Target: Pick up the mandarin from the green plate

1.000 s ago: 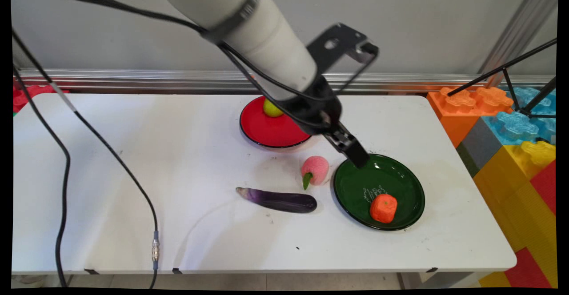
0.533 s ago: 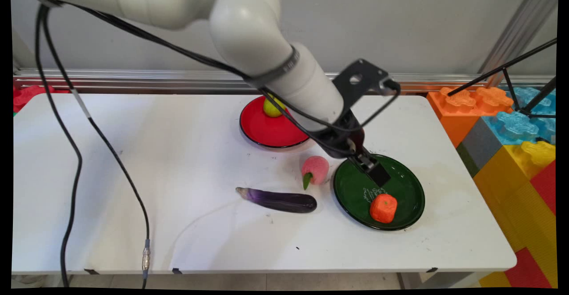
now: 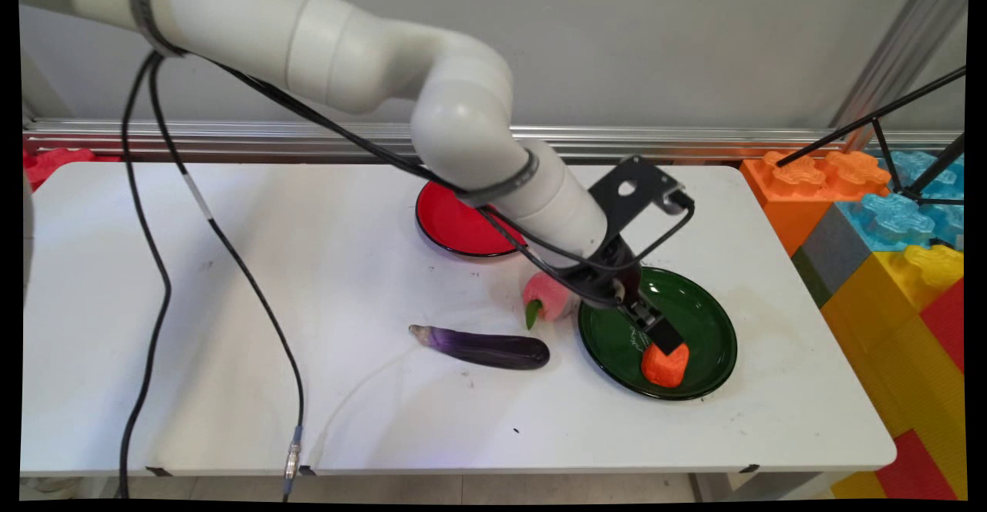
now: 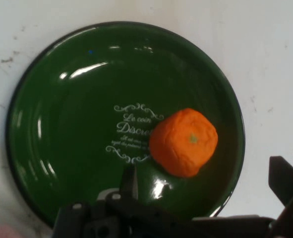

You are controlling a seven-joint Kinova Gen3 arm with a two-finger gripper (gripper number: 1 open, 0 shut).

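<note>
Orange fruit on green plate; I see my hand just above it, fingers apart.

Illumination in the main view is bright, even and diffuse from overhead: the table reads near-white, and the arm and cables cast only soft, faint shadows on it. The green plate shows streaked specular highlights along its rim and bowl in both views. The hand view is slightly soft, with the table around the plate nearly overexposed.
</note>
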